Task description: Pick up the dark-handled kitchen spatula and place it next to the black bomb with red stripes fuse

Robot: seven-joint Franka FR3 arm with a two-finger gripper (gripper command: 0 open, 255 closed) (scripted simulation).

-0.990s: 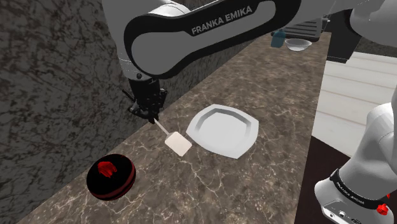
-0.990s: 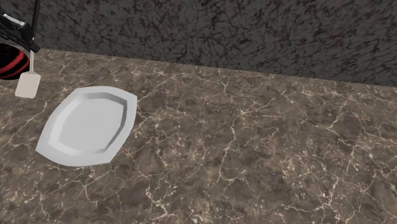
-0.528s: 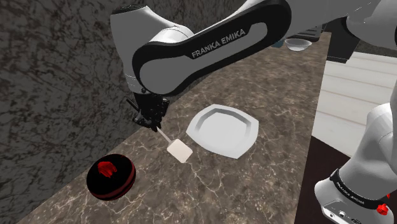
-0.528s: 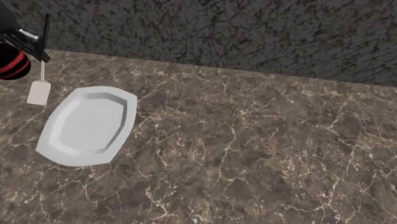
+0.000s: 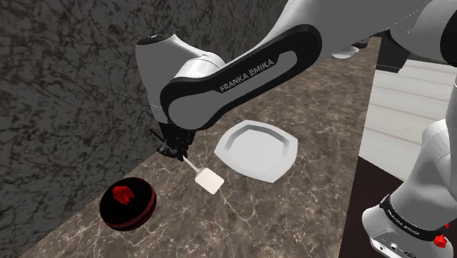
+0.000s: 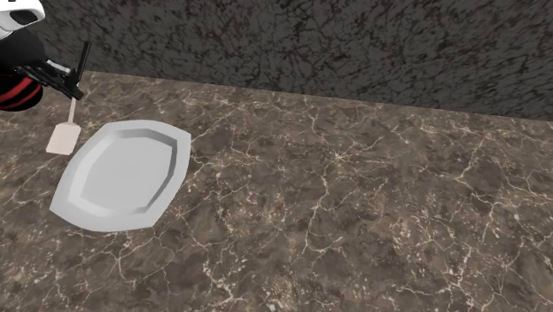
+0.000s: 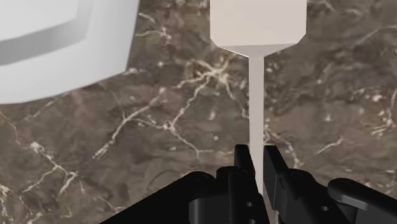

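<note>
While clamped on the thin pale shaft, the gripper point(image 7: 256, 156) holds the spatula point(image 5: 210, 179) at centre-left of the shoulder view, between the bomb point(image 5: 128, 204) at lower left and the white plate point(image 5: 256, 150) at centre. Spatula: flat cream squarish blade, narrow pale neck, dark handle sticking up past the fingers (seen upper left of the second exterior view). Blade slants down toward the brown marbled counter point(image 5: 293, 212); touching or not, cannot tell. Bomb is black, round, red-striped, apart from the blade. Plate edge near the blade.
</note>
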